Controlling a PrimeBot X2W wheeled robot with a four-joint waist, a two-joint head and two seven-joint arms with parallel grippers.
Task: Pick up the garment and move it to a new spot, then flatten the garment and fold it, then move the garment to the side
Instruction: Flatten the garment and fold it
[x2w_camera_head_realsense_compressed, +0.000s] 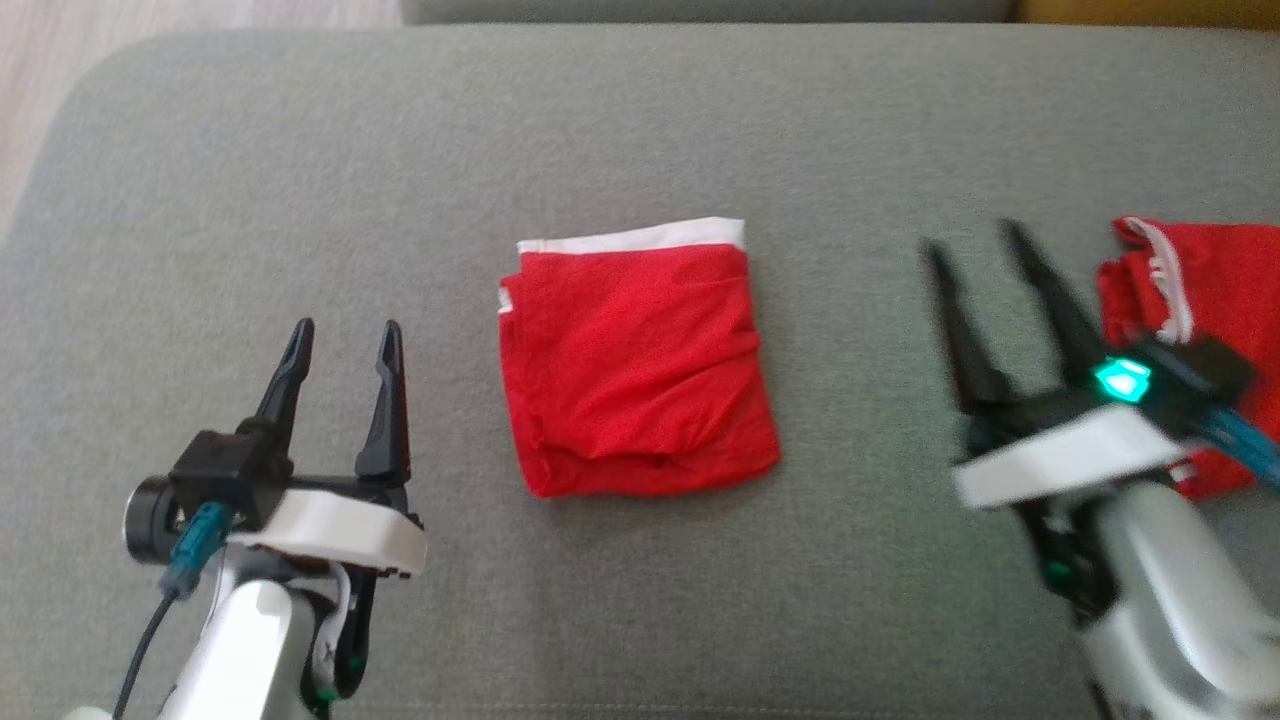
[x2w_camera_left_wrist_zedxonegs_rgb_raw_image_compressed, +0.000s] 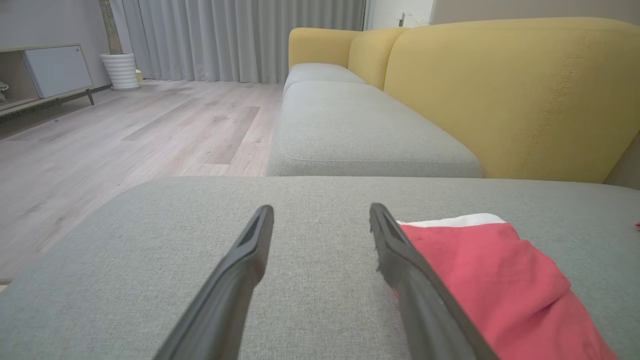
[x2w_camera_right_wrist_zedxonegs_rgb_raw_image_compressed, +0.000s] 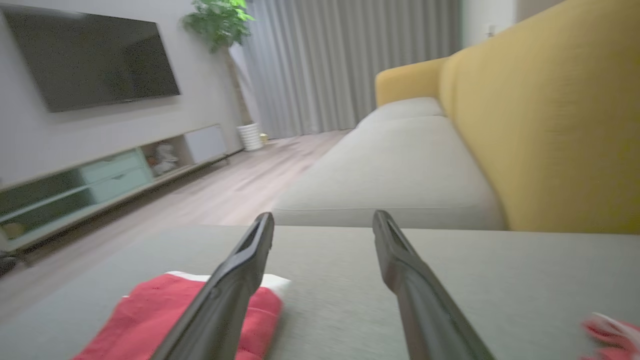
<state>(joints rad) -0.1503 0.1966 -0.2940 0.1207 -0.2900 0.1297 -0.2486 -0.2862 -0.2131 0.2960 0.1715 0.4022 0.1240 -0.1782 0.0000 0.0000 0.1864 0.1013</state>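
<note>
Folded red garment sits square in the middle of the grey sofa cushion, white band along its far edge. It looks tidy, so by my read only the move to the side is left. Left gripper hovers near its left edge, jaws spread and empty. Right gripper is out to the right, a bit blurred, jaws spread too, nothing in them. To do this well: come in low from both sides, pinch through all the layers at once and carry it level, or the fold may spill open. Watch the second red garment, folded at the right, partly behind the right arm; it crowds that side, so the left looks freer
</note>
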